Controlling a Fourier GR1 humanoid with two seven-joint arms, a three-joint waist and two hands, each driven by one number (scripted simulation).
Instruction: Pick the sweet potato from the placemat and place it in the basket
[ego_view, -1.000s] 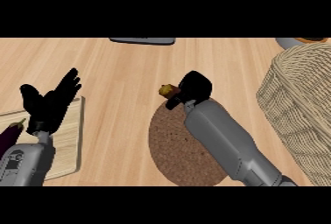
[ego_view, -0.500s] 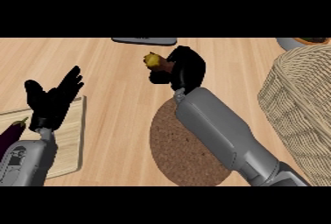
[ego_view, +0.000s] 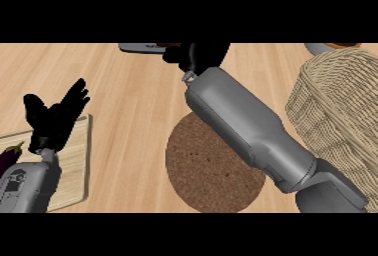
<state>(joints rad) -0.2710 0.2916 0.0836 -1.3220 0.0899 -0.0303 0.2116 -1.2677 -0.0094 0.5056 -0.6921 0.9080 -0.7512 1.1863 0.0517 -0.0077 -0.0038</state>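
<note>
Fingers of right hand (ego_view: 198, 54) curled, raised beyond placemat (ego_view: 210, 172); basket (ego_view: 336, 115) right.

table (ego_view: 125, 90): light wood | cutting board (ego_view: 77, 165): lay at left edge | eggplant (ego_view: 10, 156): purple, rested on board | dark flat object (ego_view: 136, 47): at far edge

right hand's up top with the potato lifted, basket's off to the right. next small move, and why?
Probably swing the right hand rightward toward the wicker basket. The hand is curled at the view's top edge, away from the now bare brown placemat; the sweet potato is hidden inside it. The basket lies to its right, so crossing over its rim comes before any release.
</note>
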